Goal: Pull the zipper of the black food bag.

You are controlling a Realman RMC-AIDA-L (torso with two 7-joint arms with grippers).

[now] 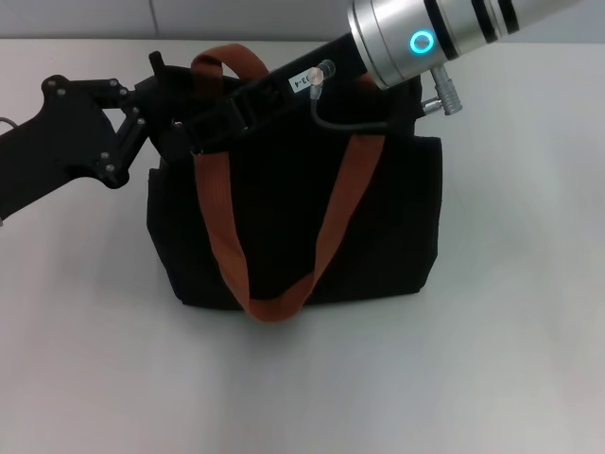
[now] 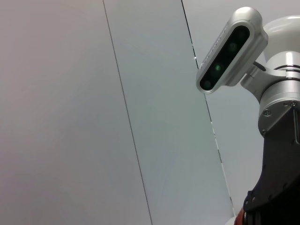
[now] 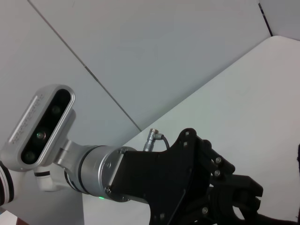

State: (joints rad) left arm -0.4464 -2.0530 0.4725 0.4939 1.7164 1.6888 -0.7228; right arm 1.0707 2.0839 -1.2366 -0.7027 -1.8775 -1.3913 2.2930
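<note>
1. Black fabric forms the black food bag (image 1: pixel 378 227), which stands upright near the middle of the white bench (image 1: pixel 510 359); its zipper cannot be made out among the dark parts along the top edge.
2. One orange-brown strap handle hangs down the bag's front face in a loop.
3. The left tool (image 1: pixel 175 128) sits at the bag's top left corner, against the top edge; it is pinching the bag.
4. The right tool (image 1: pixel 241 109) reaches across the bag's top from the right, its tips lost against the black fabric, state unclear.
</note>
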